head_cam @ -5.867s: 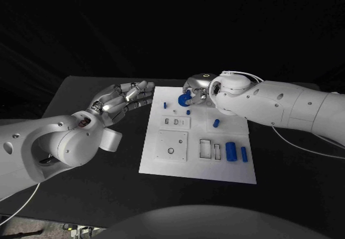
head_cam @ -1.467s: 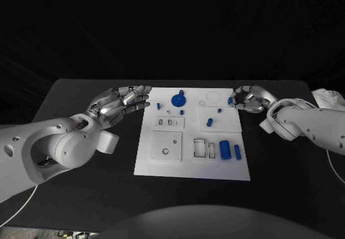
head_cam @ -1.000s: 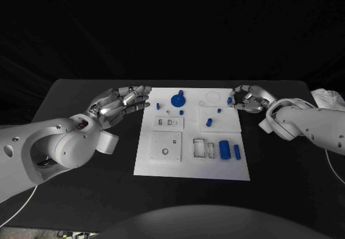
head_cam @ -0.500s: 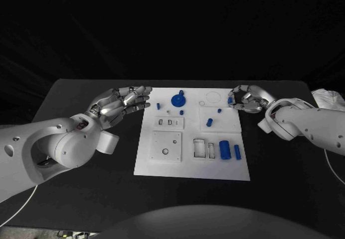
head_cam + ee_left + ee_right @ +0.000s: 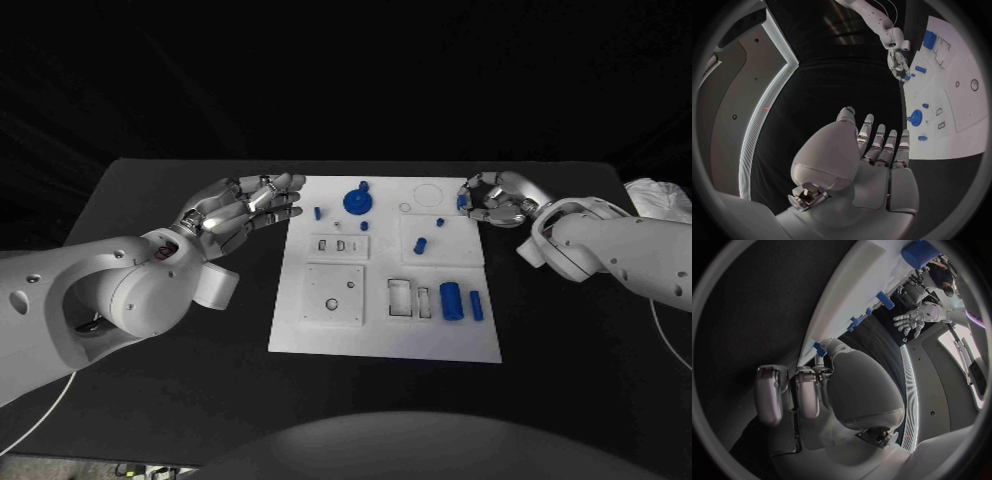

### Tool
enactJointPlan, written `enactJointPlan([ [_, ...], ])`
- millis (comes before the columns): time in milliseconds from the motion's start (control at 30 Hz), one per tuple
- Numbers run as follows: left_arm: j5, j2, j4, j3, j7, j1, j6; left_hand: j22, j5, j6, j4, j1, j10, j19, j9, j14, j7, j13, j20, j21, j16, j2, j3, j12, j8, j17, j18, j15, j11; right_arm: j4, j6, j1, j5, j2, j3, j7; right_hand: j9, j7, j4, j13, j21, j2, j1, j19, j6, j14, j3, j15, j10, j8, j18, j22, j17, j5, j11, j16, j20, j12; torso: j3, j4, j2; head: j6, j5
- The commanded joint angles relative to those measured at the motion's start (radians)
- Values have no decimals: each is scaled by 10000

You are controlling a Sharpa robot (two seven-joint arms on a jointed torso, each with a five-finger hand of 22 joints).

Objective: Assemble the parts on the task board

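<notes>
No writing, label, brand mark, number or sign can be read on anything in these views.

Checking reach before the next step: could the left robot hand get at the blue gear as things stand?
Probably yes. The left robot hand hovers open just beside the board's left edge, and the gear stands nearby with only a small peg between them. The right robot hand is at the opposite edge.
</notes>
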State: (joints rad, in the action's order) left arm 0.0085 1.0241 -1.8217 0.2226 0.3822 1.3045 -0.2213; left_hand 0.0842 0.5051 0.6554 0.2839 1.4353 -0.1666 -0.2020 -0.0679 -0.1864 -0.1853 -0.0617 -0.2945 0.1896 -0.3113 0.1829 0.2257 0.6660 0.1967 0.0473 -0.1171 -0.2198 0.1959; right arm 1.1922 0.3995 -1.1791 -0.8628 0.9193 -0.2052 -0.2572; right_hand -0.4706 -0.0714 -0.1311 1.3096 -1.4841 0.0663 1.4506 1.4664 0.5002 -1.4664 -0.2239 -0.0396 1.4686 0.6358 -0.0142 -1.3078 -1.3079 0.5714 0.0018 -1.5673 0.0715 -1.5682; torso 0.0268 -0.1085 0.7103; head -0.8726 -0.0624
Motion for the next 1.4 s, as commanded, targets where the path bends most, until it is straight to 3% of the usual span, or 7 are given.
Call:
enactJointPlan([
  [33, -50, -31, -5, -6, 26, 2, 211, 10, 69, -67, 15, 102, -7, -61, 4, 28, -319, -7, 23, 45, -40, -3, -66, -39, 41, 9, 102, -61, 83, -5, -282, 37, -116, -15, -22, 33, 13, 1, 4, 2612, 54, 14, 43, 96, 86, -1043, -84, -27, 1022, 77, -148, -2248, -2629, 72, -27, -35, -7, -26, -5, 3, 2, 0, 0],
  [367, -51, -38, -3, -6, 16, 0, 222, 10, 69, -67, 15, 102, -7, -61, 4, 28, -319, -7, 23, 45, -40, -3, -66, -39, 41, 9, 102, -61, 83, 13, 25, 39, 229, -38, -22, -205, -109, -5, -26, 2612, 43, -54, -89, 102, 584, -1043, -192, -12, 1022, 553, -146, -2251, -2629, 84, -15, -35, 8, -26, -4, -3, -1, 0, 18],
  [667, -52, -24, -6, -6, 0, -1, 231, 11, 70, -80, 23, 114, -9, -63, 5, 24, -333, -7, 23, 49, -54, 10, -82, -47, 50, 10, 94, -75, 100, 102, 424, 37, 701, -72, -19, -466, -146, -30, -53, 2612, 12, -96, -146, 133, 703, -1043, -212, -12, 1022, 679, -137, -2263, -2629, 105, -8, -35, 10, -26, -6, -4, -2, 0, 43],
  [933, -52, -6, -10, -6, -13, -1, 215, 11, 70, -80, 23, 114, -9, -63, 5, 24, -333, -7, 23, 49, -54, 10, -82, -47, 50, 10, 94, -75, 100, 722, 677, -150, 795, 37, -12, -480, -156, -75, -54, 2612, -6, -74, -182, 152, 779, -1043, -211, -6, 1022, 743, -132, -2270, -2629, 135, 11, -35, 14, -26, -1, -1, 4, 0, 111],
  [1167, -53, -26, 12, -5, -17, -1, 209, 11, 69, -61, 27, 114, -13, -66, 2, 19, -338, -9, 23, 52, -65, 11, -85, -38, 62, 12, 92, -80, 106, 1696, 290, -571, 545, -49, -8, -133, -140, -142, -66, 2612, 29, -46, -229, 116, 788, -1043, -205, 10, 1022, 744, -143, -2254, -2629, 131, 48, -35, 23, -26, 0, -14, -9, 0, 106],
  [1400, -54, -76, 39, -5, -23, -1, 201, 11, 69, -61, 27, 114, -13, -66, 2, 19, -338, -9, 23, 52, -65, 11, -85, -38, 62, 12, 92, -80, 106, 2379, -763, -943, 217, -590, -3, 507, -122, -186, -90, 2612, 60, -64, -285, 83, 854, -1043, -212, 44, 1022, 758, -153, -2240, -2629, 68, 90, -35, 45, -26, -2, -21, -8, 0, 177],
])
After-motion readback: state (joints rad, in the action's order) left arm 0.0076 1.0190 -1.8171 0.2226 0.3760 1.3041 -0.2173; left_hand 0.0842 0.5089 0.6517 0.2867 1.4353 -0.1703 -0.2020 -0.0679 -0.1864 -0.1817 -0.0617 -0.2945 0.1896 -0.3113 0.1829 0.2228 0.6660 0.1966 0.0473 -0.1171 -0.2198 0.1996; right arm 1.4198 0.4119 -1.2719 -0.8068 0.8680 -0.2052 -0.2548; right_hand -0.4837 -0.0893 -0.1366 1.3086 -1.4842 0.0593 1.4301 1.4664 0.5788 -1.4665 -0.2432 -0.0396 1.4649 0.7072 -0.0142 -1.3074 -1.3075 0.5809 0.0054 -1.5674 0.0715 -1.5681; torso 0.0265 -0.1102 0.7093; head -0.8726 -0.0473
